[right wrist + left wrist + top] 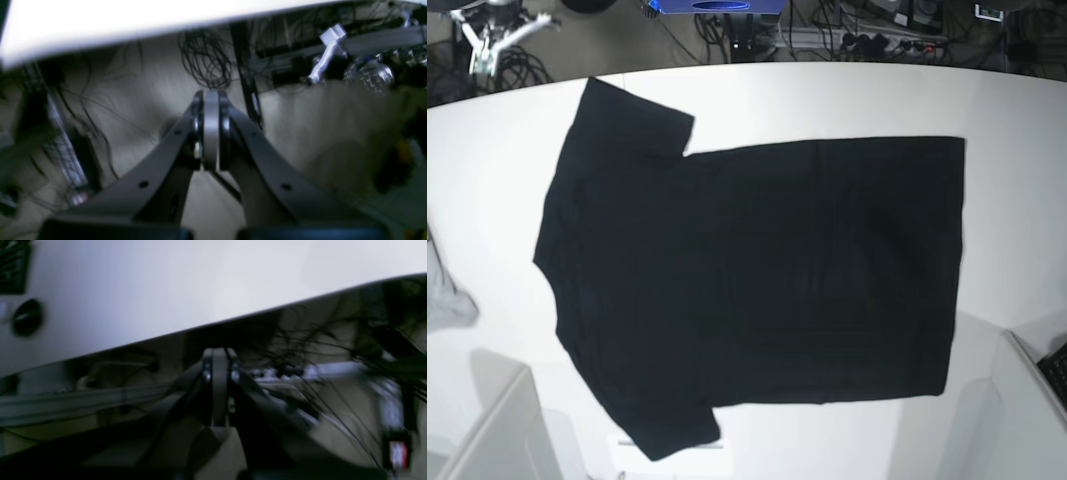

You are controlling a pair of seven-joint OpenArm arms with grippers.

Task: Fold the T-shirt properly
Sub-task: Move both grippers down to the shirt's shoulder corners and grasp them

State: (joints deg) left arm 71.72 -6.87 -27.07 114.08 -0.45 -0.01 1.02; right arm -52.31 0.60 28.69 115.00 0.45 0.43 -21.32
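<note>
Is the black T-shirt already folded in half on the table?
No, in the base view the T-shirt lies spread flat on the white table, with both short sleeves sticking out to the sides.

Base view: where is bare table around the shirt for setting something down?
Bare table lies right of the T-shirt's hem, along the far edge past its upper sleeve, and left between shirt and grey cloth. The near edge is tight.

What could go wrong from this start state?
1. The T-shirt has one sleeve near the table's far edge; a pull could drag it off.
2. The grey cloth beside the collar could get snagged.
3. Both pincers are shut and off the table, so they must open before grasping.
</note>
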